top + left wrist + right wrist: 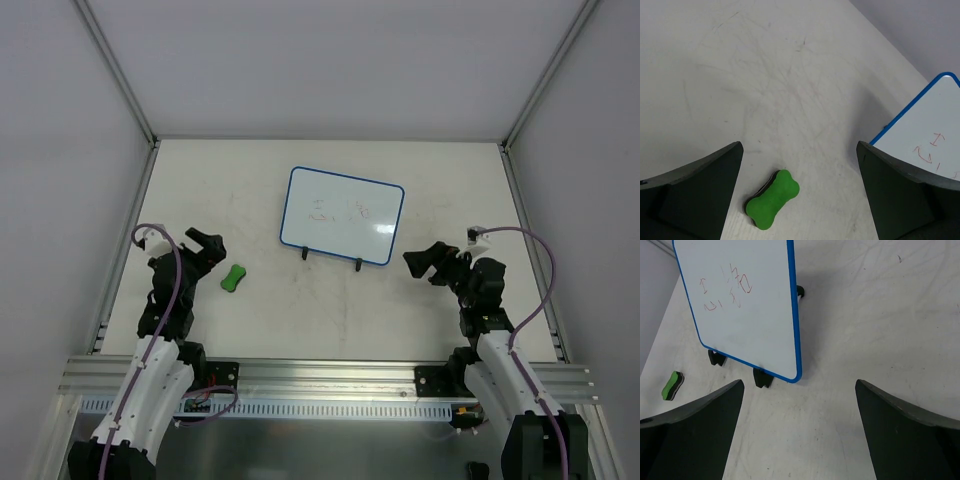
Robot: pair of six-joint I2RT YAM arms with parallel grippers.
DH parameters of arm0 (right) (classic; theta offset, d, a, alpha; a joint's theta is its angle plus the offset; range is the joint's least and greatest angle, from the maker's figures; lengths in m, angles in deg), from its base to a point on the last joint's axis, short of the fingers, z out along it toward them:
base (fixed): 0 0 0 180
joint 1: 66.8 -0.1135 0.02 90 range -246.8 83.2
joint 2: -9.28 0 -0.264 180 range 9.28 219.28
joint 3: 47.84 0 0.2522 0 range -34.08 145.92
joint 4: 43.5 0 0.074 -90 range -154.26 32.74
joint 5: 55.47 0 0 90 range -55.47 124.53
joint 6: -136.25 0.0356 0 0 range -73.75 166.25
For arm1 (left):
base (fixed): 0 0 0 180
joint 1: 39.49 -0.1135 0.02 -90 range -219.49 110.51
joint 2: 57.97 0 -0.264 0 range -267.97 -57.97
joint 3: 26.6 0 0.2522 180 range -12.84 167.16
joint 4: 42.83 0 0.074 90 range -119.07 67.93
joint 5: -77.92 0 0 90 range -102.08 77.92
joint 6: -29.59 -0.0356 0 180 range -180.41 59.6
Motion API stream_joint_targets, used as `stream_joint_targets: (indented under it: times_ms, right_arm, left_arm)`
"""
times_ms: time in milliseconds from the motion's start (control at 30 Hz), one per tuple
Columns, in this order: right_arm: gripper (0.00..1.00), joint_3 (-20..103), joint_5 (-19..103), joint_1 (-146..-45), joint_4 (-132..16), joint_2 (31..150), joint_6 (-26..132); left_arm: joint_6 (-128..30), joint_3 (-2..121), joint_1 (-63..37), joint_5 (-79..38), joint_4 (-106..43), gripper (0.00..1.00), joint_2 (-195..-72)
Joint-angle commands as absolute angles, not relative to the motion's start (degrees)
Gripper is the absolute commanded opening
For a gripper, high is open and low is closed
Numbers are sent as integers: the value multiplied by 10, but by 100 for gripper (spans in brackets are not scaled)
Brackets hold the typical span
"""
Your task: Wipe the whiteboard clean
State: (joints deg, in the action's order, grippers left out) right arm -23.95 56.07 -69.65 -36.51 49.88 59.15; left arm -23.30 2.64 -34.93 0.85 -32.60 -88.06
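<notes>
Robotics lab cell; scuffed white table (330, 310) under left pincer (209, 244); grey panel walls (300, 60) beyond; aluminium rail (330, 375) behind.

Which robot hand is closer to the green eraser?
Left. The left gripper hangs right beside the eraser, open; the right gripper is far off, on the other side of the whiteboard.
</notes>
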Motion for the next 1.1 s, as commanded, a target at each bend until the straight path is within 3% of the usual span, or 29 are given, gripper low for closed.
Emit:
stream_joint_targets:
  times_ms: [0, 200, 267, 467, 667, 1067]
  right_arm:
    - [99, -226, 563, -700, -332, 500, 599]
    - [99, -251, 533, -700, -241, 529, 628]
    - [99, -268, 562, -700, -170, 566, 635]
    - [99, -204, 660, -696, -159, 646, 594]
    - [99, -190, 721, -696, -12, 754, 612]
    - [92, -108, 778, -678, 217, 991, 684]
  left_arm:
    - [-286, 52, -346, -50, -325, 99, -892]
    - [-289, 53, -346, -33, -306, 99, -903]
    - [-295, 66, -346, -36, -296, 99, -922]
    - [-273, 145, -346, -51, -222, 99, -1010]
    - [-293, 193, -346, -98, -172, 99, -1031]
    - [-308, 327, -242, -1, -7, 99, -1077]
